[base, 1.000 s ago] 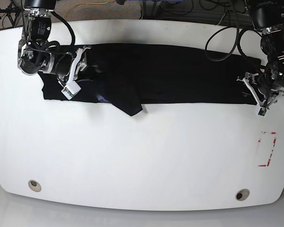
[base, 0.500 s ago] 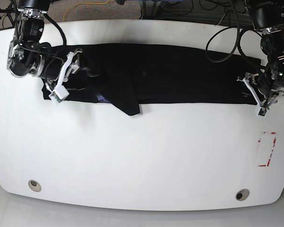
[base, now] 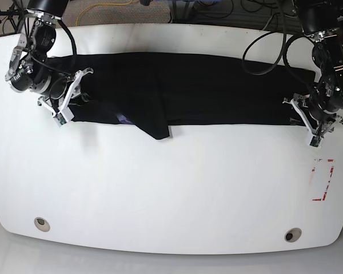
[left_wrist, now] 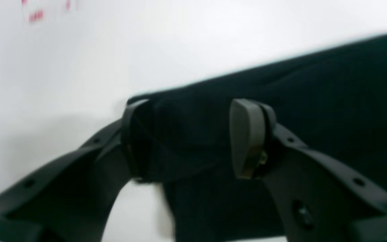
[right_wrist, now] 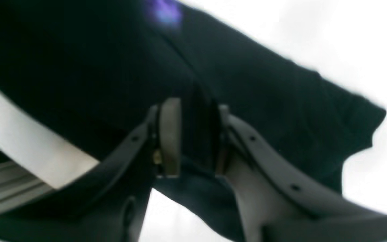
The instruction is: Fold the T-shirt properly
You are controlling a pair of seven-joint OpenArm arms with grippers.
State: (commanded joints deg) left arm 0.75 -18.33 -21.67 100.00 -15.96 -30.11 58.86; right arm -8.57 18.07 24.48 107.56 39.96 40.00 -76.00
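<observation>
The T-shirt (base: 194, 88) lay as a long band across the table's (base: 171, 188) far side, crosswise folds left, the right gripper (right_wrist: 193, 137) clamping one end, the left gripper (left_wrist: 193, 137) agape around the other.

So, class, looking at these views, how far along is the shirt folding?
Done: the T-shirt lies as a long narrow band across the table, lengthwise folds apparently made. In hand: the right claw pinches cloth at one end; the left claw sits open around the other end's corner. Left: folding the band crosswise into a compact stack, and tucking the corner poking out below.
</observation>
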